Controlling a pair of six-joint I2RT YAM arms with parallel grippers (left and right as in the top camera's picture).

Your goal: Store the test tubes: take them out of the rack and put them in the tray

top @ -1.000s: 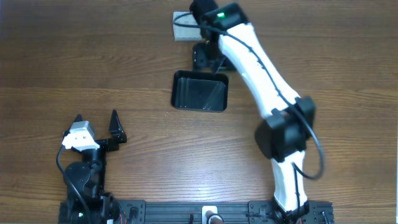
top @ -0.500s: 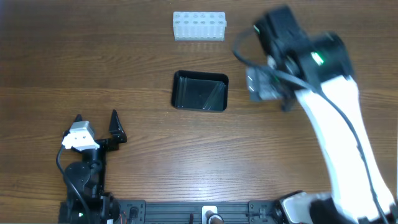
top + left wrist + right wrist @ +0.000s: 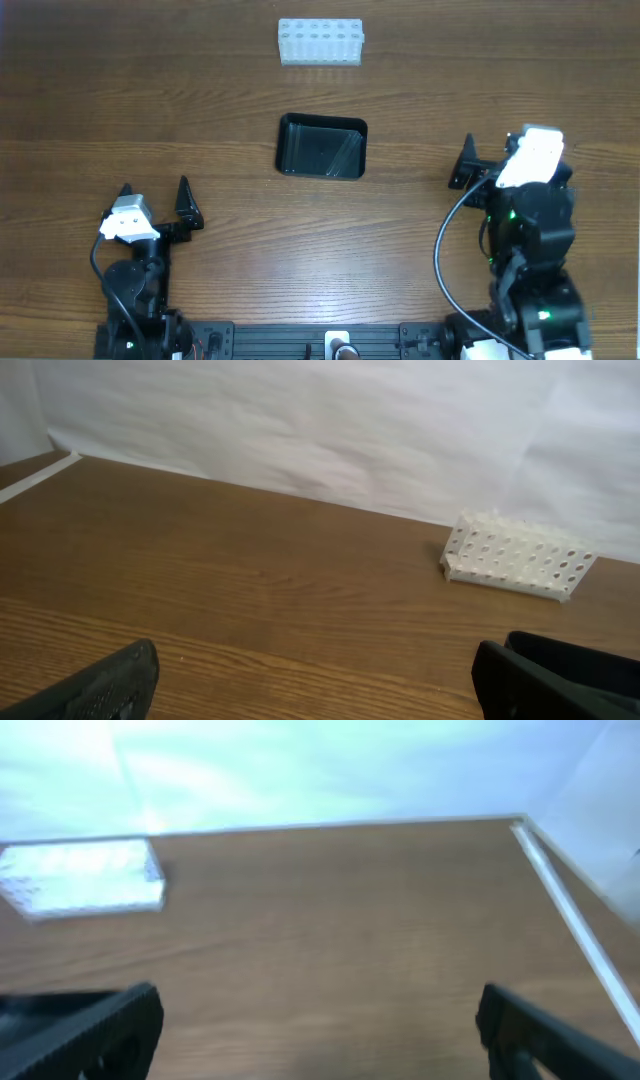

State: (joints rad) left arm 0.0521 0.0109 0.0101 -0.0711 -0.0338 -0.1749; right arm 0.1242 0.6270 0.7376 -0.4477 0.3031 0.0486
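Left gripper [image 3: 154, 188] and right gripper [image 3: 318, 1010] sit wide open and empty near the table [image 3: 200, 90] front edge. This probably keeps the far-edge rack [image 3: 320, 42] and the central tray [image 3: 285, 145] unobstructed.

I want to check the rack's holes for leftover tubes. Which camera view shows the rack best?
The left wrist view: the rack sits whole and unobstructed, its holed face toward the camera. The top view shows the rack whole from above, beyond the tray. The right wrist view shows the rack as a pale block, holes indistinct.
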